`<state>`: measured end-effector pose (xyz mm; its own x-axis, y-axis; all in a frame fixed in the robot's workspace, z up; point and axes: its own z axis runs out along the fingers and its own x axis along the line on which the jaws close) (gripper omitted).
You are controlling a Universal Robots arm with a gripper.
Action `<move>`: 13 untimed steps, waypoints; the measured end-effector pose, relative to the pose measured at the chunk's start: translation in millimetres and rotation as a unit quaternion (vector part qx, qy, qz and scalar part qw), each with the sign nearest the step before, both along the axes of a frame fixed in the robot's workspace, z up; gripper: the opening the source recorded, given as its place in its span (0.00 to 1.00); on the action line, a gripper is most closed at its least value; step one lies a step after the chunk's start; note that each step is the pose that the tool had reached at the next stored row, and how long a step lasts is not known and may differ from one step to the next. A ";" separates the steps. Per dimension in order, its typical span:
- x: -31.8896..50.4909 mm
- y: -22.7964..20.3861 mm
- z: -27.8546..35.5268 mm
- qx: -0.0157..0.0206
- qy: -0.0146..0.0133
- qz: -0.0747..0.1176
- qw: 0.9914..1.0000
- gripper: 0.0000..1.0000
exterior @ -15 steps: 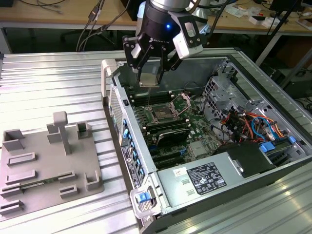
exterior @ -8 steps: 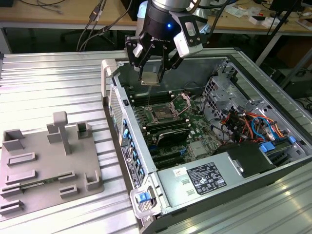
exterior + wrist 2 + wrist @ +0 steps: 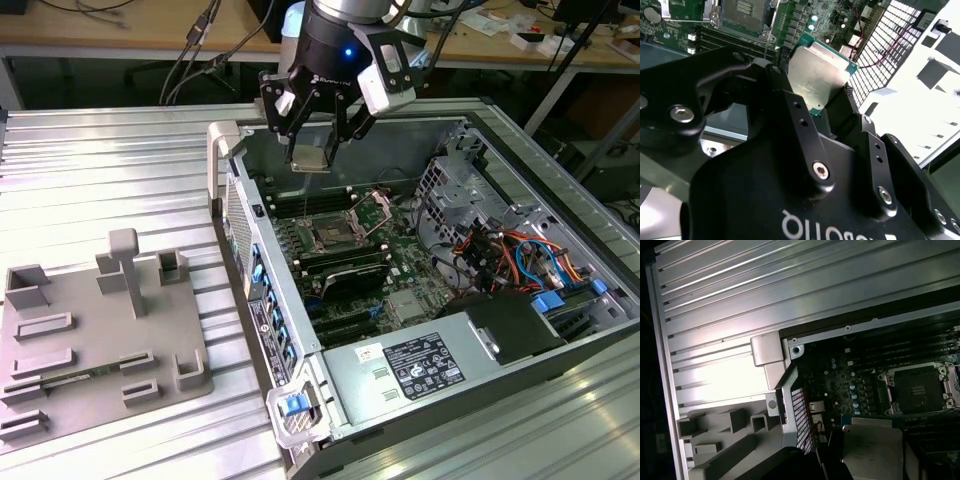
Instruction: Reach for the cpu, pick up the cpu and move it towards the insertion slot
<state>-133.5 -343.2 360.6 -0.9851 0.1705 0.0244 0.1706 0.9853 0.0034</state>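
My gripper (image 3: 312, 150) hangs over the far side of the open computer case, shut on the cpu (image 3: 311, 157), a flat square chip with a silvery top. In the second wrist view the cpu (image 3: 817, 75) sits between the black fingers (image 3: 795, 112), above the green board. The first wrist view has the cpu (image 3: 871, 447) near the picture's lower edge. The insertion slot (image 3: 332, 235) lies on the motherboard below and a little nearer the camera, with its metal frame hinged open. The insertion slot (image 3: 919, 390) has a dark centre; it also appears as the insertion slot (image 3: 742, 12) in the second wrist view.
The case wall (image 3: 245, 230) with a perforated grille stands at the exterior view's left of the board. Black memory slots (image 3: 345, 268) flank the socket. A grey plastic tray (image 3: 100, 330) lies on the ribbed metal table. Cables and a drive cage (image 3: 500, 250) fill the case's right.
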 end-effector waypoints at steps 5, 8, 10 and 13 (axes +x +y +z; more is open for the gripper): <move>10.0 4.0 -2.2 -0.001 0.000 0.008 1.000 0.55; 17.6 8.7 -3.5 -0.003 0.000 0.009 1.000 0.55; 22.0 11.4 -4.1 -0.003 0.000 0.009 1.000 0.55; 29.6 15.8 -5.1 -0.004 0.000 0.010 1.000 0.55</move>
